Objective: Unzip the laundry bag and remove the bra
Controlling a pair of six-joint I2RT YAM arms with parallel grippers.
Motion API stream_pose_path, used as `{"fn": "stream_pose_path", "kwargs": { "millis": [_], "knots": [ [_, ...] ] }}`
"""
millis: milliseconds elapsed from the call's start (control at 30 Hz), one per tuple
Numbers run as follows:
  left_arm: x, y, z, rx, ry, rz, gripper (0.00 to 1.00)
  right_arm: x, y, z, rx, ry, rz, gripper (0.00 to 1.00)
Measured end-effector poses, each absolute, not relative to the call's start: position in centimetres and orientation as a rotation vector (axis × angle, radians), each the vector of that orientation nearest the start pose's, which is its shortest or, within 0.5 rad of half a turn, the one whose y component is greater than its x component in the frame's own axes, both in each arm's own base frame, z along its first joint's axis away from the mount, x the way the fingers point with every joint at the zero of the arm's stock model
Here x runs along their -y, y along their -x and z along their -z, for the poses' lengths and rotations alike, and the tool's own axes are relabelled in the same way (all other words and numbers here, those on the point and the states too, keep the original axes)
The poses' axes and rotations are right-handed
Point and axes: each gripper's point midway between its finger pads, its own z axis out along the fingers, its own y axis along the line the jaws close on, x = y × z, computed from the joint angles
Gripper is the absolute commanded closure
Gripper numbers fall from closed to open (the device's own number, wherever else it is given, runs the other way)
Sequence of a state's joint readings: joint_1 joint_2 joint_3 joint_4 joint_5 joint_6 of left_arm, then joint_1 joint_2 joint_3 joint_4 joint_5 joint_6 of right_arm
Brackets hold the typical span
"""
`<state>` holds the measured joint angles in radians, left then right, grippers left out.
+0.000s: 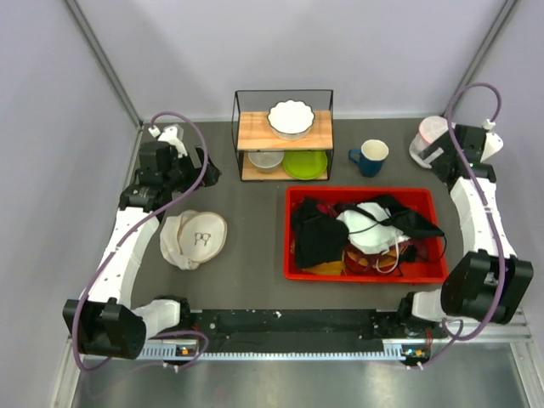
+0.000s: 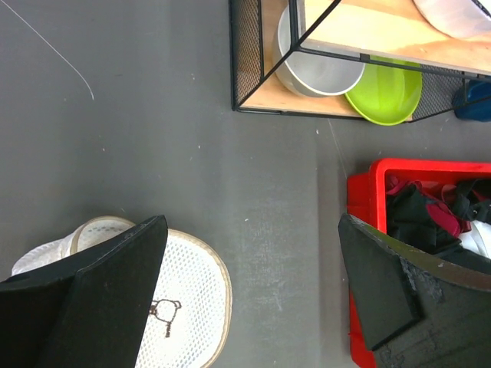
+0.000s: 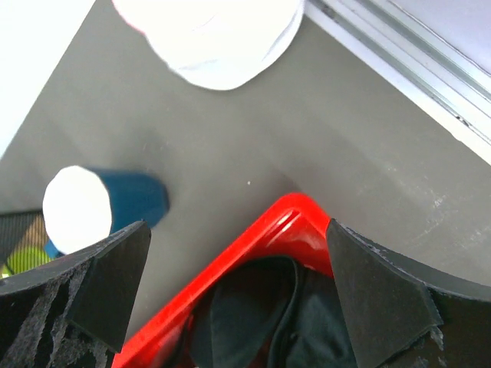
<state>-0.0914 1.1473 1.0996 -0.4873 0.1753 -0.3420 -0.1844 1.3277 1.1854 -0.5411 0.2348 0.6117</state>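
Two hands logged, neither holding anything: left hand [image 2: 252, 230] gaping fully over the worktop [image 1: 255, 229], toward the far left corner; right hand [image 3: 238, 230] equally wide, at the far right corner.

Found bag [image 1: 424, 141] in that far right corner, just beside right hand. State of zip: cannot tell. No sighting of bra; probably inside bag, but not confirmed through the mesh.

Risks, as judged:
- Could shove bag deeper into the corner instead of pinning it; light mesh, nothing weighing it down.
- Could miss the zip pull; not visible from any view.
- Could mistake cream mesh bag near the left edge, or garments [image 1: 319, 229] in red bin [image 1: 357, 276], for the targets.
- Could clip mug [image 1: 371, 158] on a reach inward.

Writing: none readable. Small black mark on cream mesh bag, not legible.
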Motion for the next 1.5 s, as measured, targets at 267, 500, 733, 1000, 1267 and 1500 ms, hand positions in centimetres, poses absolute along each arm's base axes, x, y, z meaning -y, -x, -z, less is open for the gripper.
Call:
{"fn": "stream_pose_path", "kwargs": {
  "millis": [267, 500, 733, 1000, 1267, 1500],
  "knots": [
    [8.1, -34.6, -24.0, -2.147, 0.148, 0.471, 0.01, 12.2, -41.9, -19.5, -1.914, -1.209, -0.01, 0.02],
    [9.2, -34.3, -24.2, -2.155, 0.098, 0.538, 0.01, 13.6, -45.3, -18.7, -1.751, -1.248, -0.052, 0.03],
    [9.9, -34.7, -24.5, -2.138, 0.052, 0.577, 0.01, 15.4, -48.5, -16.2, -1.709, -1.281, 0.0, 0.12],
    [10.2, -35.5, -24.5, -2.128, 0.021, 0.584, 0.01, 16.4, -50.6, -13.5, -1.717, -1.296, 0.03, 0.26],
    [10.4, -36.6, -23.9, -2.138, 0.028, 0.59, 0.01, 16.9, -51.9, -14.3, -1.676, -1.283, 0.024, 0.38],
    [10.7, -37.2, -22.5, -2.174, 0.036, 0.604, 0.01, 17.6, -53.3, -14.6, -1.664, -1.263, 0.042, 0.38]
  ]
}}
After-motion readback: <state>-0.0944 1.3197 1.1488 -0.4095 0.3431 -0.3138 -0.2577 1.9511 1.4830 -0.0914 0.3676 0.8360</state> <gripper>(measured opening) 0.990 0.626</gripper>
